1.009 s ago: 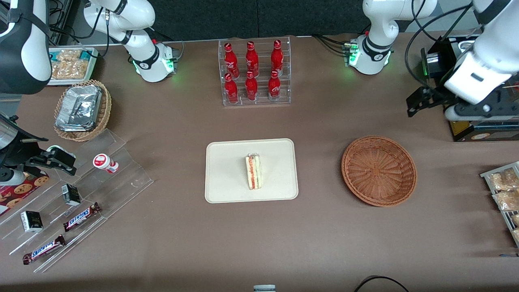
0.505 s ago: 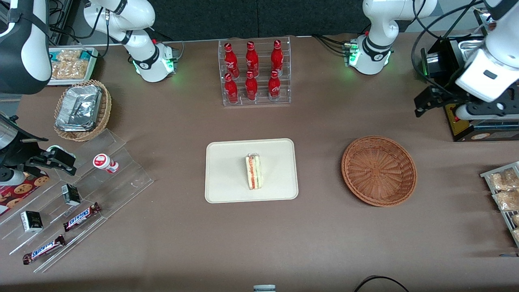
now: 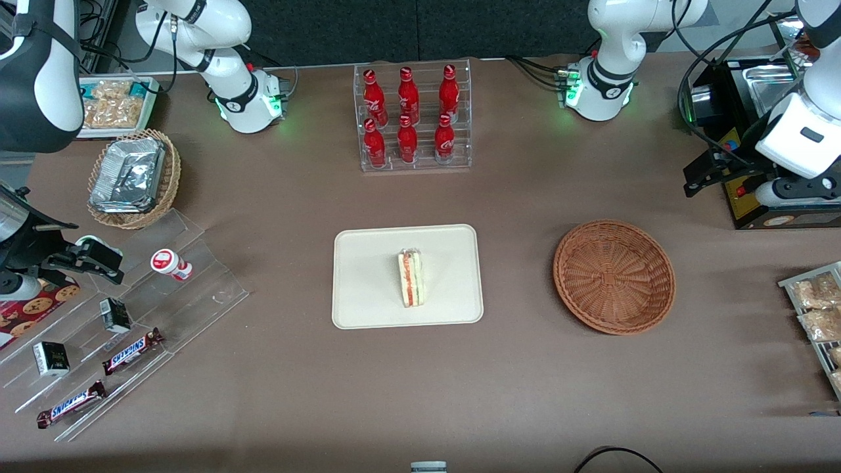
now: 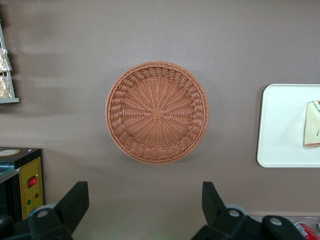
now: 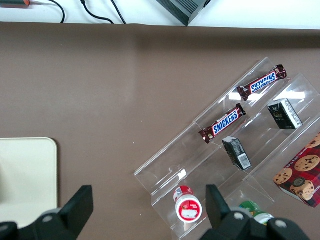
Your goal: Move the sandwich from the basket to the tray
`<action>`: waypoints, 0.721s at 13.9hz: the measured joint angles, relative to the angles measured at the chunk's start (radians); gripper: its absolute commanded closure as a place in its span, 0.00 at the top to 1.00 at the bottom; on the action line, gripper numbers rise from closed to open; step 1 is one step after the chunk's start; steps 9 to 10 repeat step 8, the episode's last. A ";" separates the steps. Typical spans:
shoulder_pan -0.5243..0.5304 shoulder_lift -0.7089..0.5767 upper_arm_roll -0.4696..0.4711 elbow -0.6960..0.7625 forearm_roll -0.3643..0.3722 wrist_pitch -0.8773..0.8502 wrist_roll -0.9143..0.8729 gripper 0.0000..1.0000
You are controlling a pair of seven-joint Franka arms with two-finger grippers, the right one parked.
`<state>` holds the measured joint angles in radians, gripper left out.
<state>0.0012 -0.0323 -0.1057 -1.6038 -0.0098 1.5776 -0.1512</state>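
On the brown table we see the left arm's gripper (image 4: 142, 210) raised, fingers spread wide and empty, near the round reddish-brown wicker basket (image 3: 614, 276). The triangular white-bread sandwich (image 3: 411, 278) rests on the cream rectangular tray (image 3: 368, 276).

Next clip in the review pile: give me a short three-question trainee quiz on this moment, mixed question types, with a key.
1. True or false: the sandwich lies in the basket.
2. Multiple choice: the gripper is (A) shut on the sandwich, (B) open and holding nothing, raised toward the working arm's end of the table, (C) resting on the tray.
3. Fill in: the rack farther from the front camera than the tray holds six red ____.

Key
1. False: it lies on the tray, and the basket holds nothing.
2. B: the left wrist view shows its fingers spread wide, above the basket.
3. Bottles.
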 measured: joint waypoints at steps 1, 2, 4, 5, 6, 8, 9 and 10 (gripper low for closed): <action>0.000 0.000 -0.003 0.001 0.002 0.000 0.000 1.00; 0.000 0.000 -0.005 0.002 0.009 0.000 0.000 1.00; 0.000 0.000 -0.007 0.003 0.014 0.000 0.000 1.00; 0.000 0.000 -0.007 0.006 0.015 0.000 0.000 1.00; 0.000 0.000 -0.009 0.013 0.015 0.000 0.001 1.00; 0.000 0.000 -0.013 0.021 0.016 -0.006 0.001 1.00; 0.000 0.000 -0.013 0.021 0.016 -0.006 0.001 1.00; 0.000 0.000 -0.013 0.021 0.016 -0.006 0.001 1.00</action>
